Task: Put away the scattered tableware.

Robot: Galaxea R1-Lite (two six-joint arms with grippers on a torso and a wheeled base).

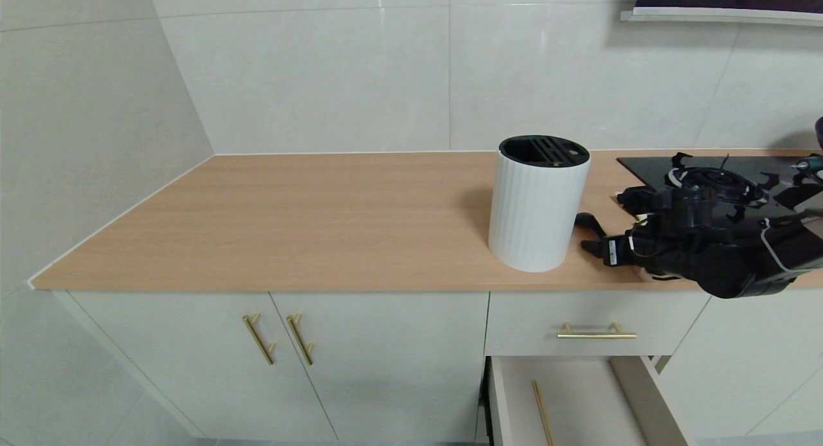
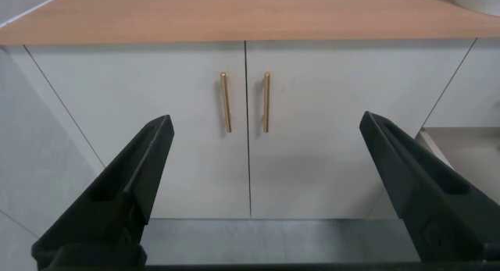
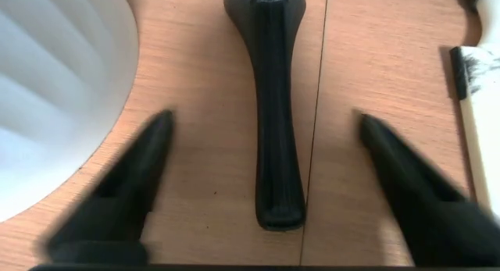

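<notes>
Grab step, I think – right gripper (image 1: 588,232) fingers (image 3: 133,185) spread, 1 each side of black handle (image 3: 273,107), mid-right on desk (image 1: 289,221). Nxt: close fingers & pinch it.

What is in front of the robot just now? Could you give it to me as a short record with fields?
Surface: wooden counter
Container: white ribbed holder, upright, black slotted top
Loose item: black handle lying on the counter beside the holder
Right arm: right end effector open, one finger on either side of the black handle, not gripping it
Left arm: left end effector open, facing the cabinet doors
Below the counter: open drawer with a thin gold stick inside
</notes>
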